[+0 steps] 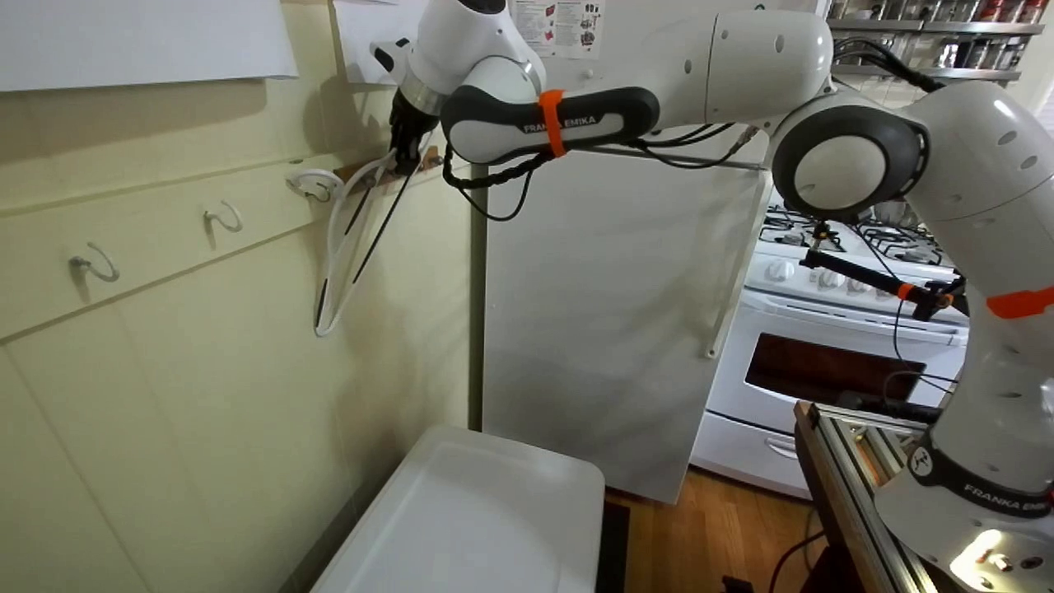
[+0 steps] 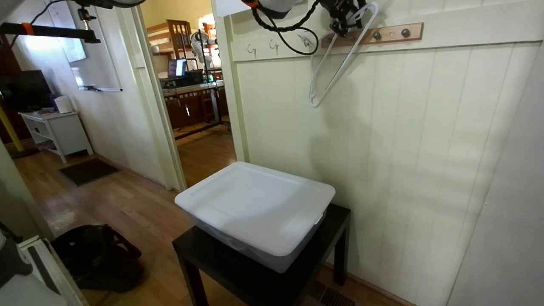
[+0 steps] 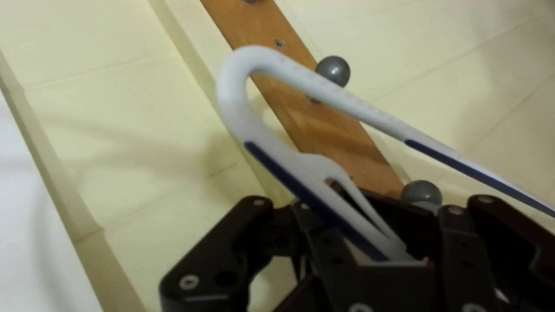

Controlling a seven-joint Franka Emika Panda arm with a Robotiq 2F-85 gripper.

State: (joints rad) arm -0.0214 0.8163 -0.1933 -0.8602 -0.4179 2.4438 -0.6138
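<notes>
White and slim, the hanger (image 3: 353, 104) is pinched in my gripper (image 1: 406, 158). Behind it, grey knobs (image 3: 334, 69) stud a wooden rail (image 3: 331, 130).

In an exterior view, the white robot arm (image 1: 745, 74) says "FRANKA EMIKA" on a black strip (image 1: 597, 123), and an orange band (image 1: 552, 123) hides a bit of "FRANKA". At the near right, a black ring (image 1: 980, 487) says "FRANKA EMI", with the end cut off and a round sign (image 1: 921, 461) to its left. Marks on the far paper (image 1: 557, 29) are too small to read.
</notes>
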